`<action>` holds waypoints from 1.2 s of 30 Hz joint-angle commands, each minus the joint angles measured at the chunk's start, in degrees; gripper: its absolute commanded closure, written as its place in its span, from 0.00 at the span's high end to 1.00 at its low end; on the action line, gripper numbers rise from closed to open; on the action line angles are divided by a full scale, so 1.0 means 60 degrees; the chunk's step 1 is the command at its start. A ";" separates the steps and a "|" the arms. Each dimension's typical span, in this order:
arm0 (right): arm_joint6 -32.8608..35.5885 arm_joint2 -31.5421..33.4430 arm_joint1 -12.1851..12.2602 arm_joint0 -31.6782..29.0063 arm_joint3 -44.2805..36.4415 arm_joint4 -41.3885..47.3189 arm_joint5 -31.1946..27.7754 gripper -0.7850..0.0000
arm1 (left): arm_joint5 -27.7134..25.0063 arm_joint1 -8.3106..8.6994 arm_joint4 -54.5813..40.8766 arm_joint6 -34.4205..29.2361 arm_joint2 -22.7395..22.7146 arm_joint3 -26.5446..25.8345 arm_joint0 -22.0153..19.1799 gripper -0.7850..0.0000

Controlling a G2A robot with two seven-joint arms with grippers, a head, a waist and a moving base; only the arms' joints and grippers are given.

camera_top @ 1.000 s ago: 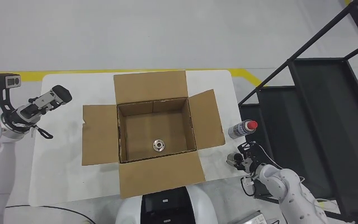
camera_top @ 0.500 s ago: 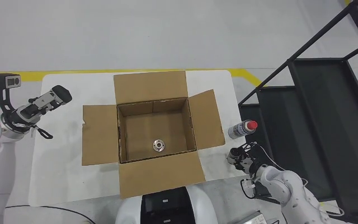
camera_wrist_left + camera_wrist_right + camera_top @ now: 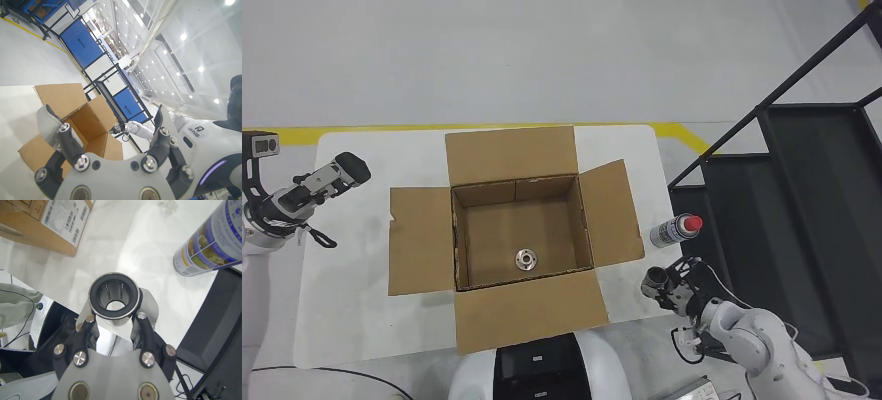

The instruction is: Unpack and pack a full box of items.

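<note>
An open cardboard box (image 3: 522, 232) stands mid-table with its flaps spread; a small metal ring part (image 3: 525, 260) lies on its floor. My right gripper (image 3: 656, 284) hangs near the table's front right corner, shut on a metal linear bearing (image 3: 114, 299) whose hollow bore faces the wrist camera. A spray can (image 3: 675, 229) with a red cap stands upright at the table's right edge; its body (image 3: 209, 243) appears beside the bearing. My left gripper (image 3: 347, 168) is held off the table's left side, open and empty, with the box (image 3: 85, 121) beyond its fingers.
A dark metal rack (image 3: 802, 210) stands just right of the table. The box's front flap (image 3: 532, 308) covers the table's near edge, and its right flap (image 3: 610, 212) lies between box and can. White tabletop (image 3: 352, 280) shows left of the box.
My right gripper, holding the bearing, has shifted slightly left toward the box's front right corner. The left arm has stayed put.
</note>
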 commanded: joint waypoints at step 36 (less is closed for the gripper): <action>-0.0202 0.1518 0.0202 -0.1475 -0.2227 0.1807 -0.2257 0.00 | 0.0000 0.0000 0.0000 0.0000 0.0000 0.0000 0.0000 1.00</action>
